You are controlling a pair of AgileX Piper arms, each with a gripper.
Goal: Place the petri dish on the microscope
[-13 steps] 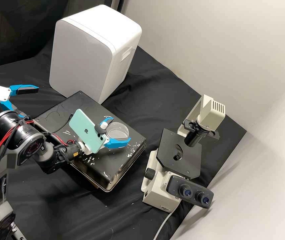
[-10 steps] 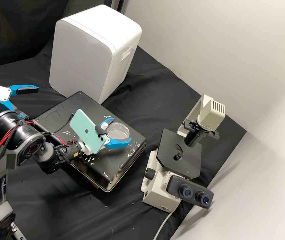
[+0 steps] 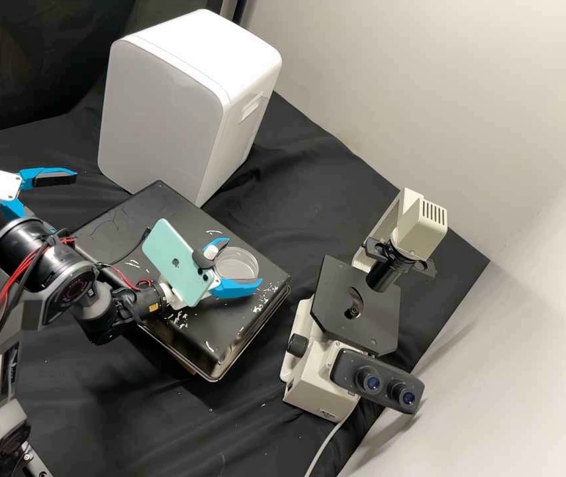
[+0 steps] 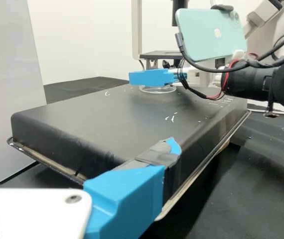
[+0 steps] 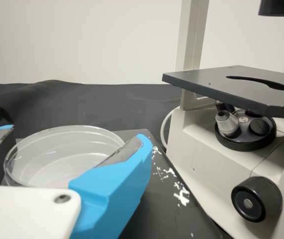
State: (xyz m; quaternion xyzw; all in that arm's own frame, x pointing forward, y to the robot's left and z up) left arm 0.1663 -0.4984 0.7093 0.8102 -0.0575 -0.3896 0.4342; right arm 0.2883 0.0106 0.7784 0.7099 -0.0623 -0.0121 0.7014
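The clear petri dish (image 3: 236, 263) (image 5: 62, 154) lies on top of a flat black box (image 3: 130, 218), near the corner that faces the microscope (image 3: 355, 331). My right gripper (image 3: 241, 262) (image 5: 79, 137) is open and straddles the dish, one blue finger on each side with the pads close to its rim. The microscope's black stage (image 3: 359, 305) (image 5: 231, 87) stands bare to the right of the box. My left gripper (image 3: 61, 202) (image 4: 79, 144) is open and holds nothing, low by the box's far-left corner. From there the dish (image 4: 157, 89) shows under a blue finger.
A tall white appliance (image 3: 183, 93) stands behind the black box. A mint-green phone (image 3: 177, 262) (image 4: 209, 27) rides on the right wrist. Black cloth covers the bench, and a white wall runs close behind and to the right of the microscope.
The right arm has edged a little toward the microscope, bringing its fingers slightly farther along the dish and a bit closer together. The left gripper stayed put, but the dish shifted slightly along with the right one.
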